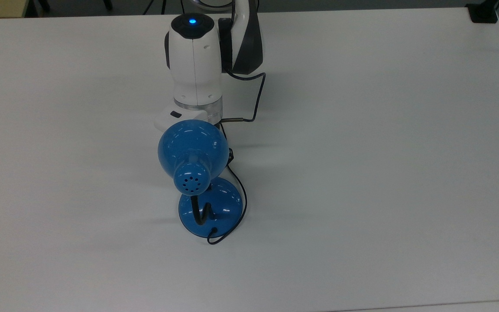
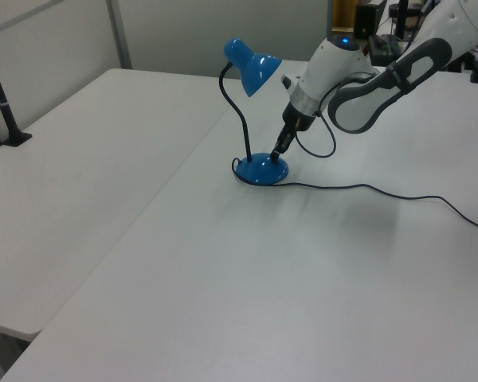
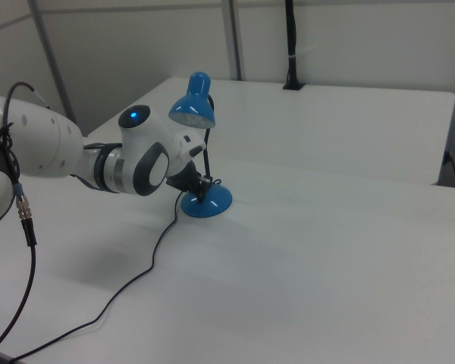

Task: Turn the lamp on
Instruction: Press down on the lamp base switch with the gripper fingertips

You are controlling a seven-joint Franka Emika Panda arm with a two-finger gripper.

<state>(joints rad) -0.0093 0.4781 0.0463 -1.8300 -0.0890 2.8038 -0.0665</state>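
Blue lamp (image 2: 252,72) upright mid-counter (image 2: 223,270), well clear of its edges. Gripper (image 2: 279,151) tip down at the round base (image 2: 260,169), seemingly touching. Jaws' state: cannot tell.

— Where's the arm right now?

— Stretched low across the table, white forearm angled down, blue light glowing on the wrist housing.

— And the gripper (image 2: 280,150)?

— Tilted, slim black fingers aimed down and toward the left view's left, the tips right at the rim of the lamp (image 2: 252,68) base.

— From the other side?

— In the right view the gripper (image 3: 202,184) sits tucked under the wrist, the tips close beside the gooseneck's foot.

— Fingers apart or together?

— Can't tell.
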